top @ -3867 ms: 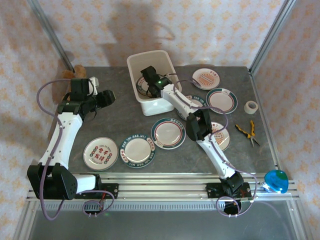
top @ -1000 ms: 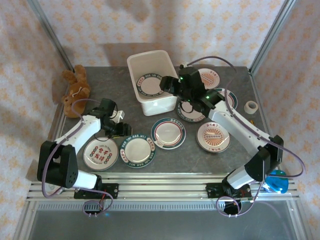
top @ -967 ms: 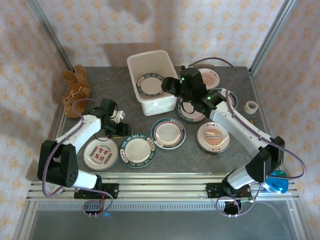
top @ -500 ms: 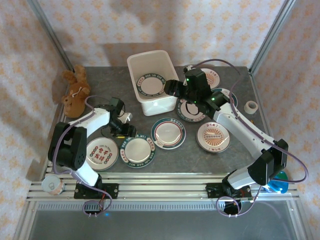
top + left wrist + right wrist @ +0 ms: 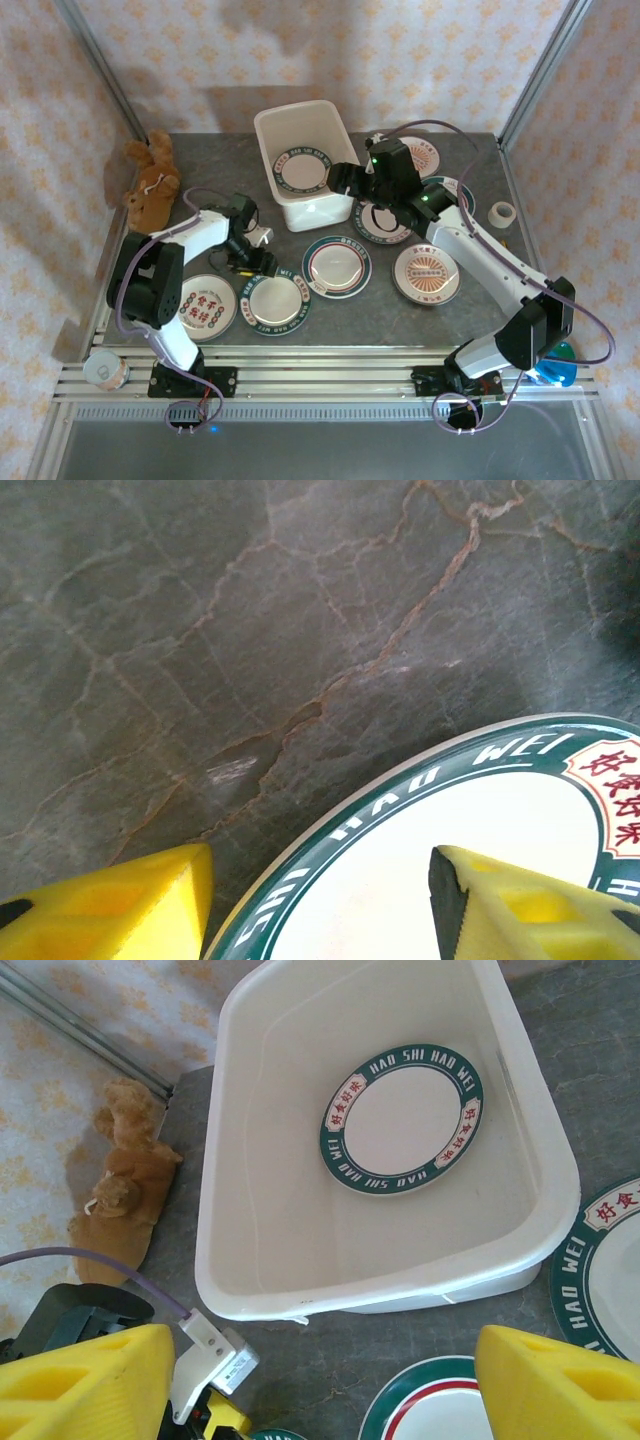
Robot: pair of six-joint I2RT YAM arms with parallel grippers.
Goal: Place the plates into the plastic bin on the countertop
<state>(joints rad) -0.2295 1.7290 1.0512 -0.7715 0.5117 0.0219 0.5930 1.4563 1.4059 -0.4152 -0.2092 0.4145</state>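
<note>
The countertop (image 5: 400, 310) carries the bin (image 5: 270, 1190), with one plate (image 5: 402, 1117) lying flat inside. My right pincer (image 5: 325, 1345) hangs gaping and empty above the bin's near wall. My left pincer (image 5: 320, 865) stands apart over a green-banded plate (image 5: 450, 860), one finger outside its rim and one over its face. I judge the plate stiff, slick and breakable, so I should pinch the rim.

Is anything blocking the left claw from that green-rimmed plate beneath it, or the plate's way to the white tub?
Nothing visible does. The open left gripper straddles the rim of the round green-rimmed cream plate. Between it and the off-white plastic bin lies bare grey stone-look countertop; only the bin's wall must be cleared.
</note>
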